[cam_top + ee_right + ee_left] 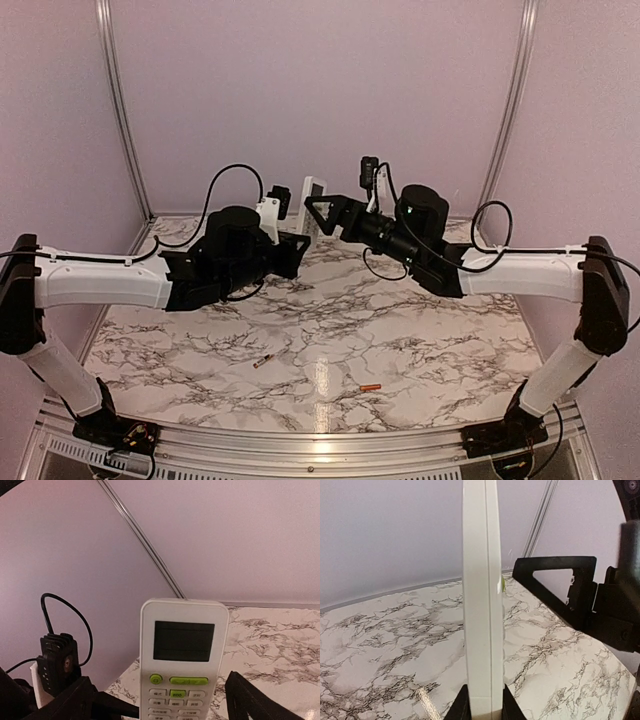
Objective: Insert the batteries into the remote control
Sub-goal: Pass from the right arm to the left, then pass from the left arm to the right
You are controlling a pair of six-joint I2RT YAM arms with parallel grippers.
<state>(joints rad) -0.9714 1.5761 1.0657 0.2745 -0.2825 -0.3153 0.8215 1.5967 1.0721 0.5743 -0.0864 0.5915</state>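
Orange-red cylindrical battery (370, 387), brass cylindrical battery (263, 361) at 6 o'clock; white plastic remote control (313, 198) at 12, clamped upright in left gripper (482, 705), right gripper (165, 700) spread around it.

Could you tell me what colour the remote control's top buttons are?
Lime green buttons, clearest in right wrist view.

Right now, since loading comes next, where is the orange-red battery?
Top view: the orange-red battery lies on the marble tabletop near the front edge, just right of centre, right of the gold battery.
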